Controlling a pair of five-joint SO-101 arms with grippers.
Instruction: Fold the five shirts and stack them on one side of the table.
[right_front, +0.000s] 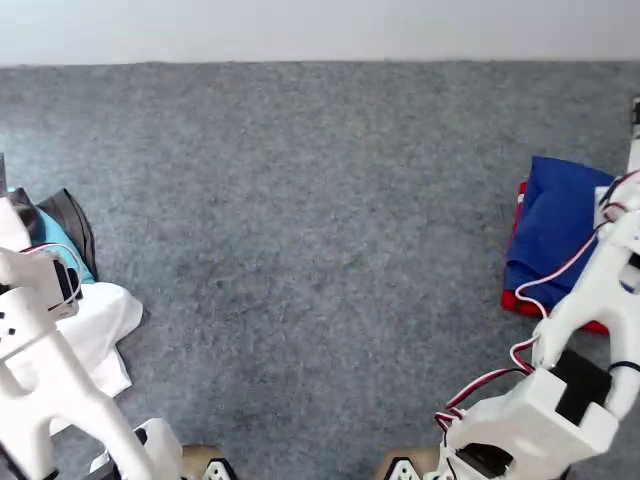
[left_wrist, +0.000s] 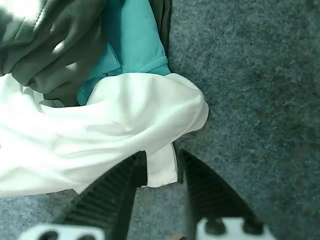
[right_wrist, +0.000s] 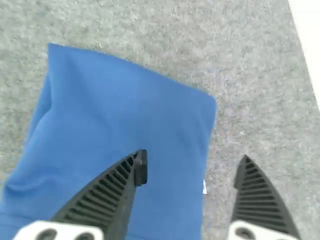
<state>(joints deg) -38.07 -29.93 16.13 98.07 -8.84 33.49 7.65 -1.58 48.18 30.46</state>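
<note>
On the grey carpeted table (right_front: 320, 200) in the high view, a loose heap lies at the left edge. A white shirt (right_front: 100, 320) is nearest the front, with a teal shirt (right_front: 55, 235) and a dark shirt (right_front: 72, 215) behind it. The left arm (right_front: 50, 380) stands over this heap and covers part of it. At the right edge, a folded blue shirt (right_front: 555, 225) sits on a red shirt (right_front: 515, 300), whose rim shows along the blue one's near and inner sides. The right arm (right_front: 570, 390) rises beside this stack and overlaps its outer side. Between heap and stack is a broad stretch of bare carpet, running back to a pale wall (right_front: 320, 30).

In the left wrist view, the left gripper (left_wrist: 161, 162) has its jaws parted by a narrow gap. A corner of the white shirt's hem lies in that gap, and the jaws are not clenched on it. The shirt's rounded fold bulges just beyond the fingertips. The teal and dark shirts lie farther off, partly tucked under the white one. Bare carpet runs along one side of the heap.

In the right wrist view, the right gripper (right_wrist: 193, 165) is spread wide and holds nothing. One fingertip is over the blue shirt, near its edge. The other is over bare carpet past that edge, so the jaws straddle the shirt's side. Carpet shows beyond the shirt's far edge, up to a pale strip (right_wrist: 307, 30) at the corner.
</note>
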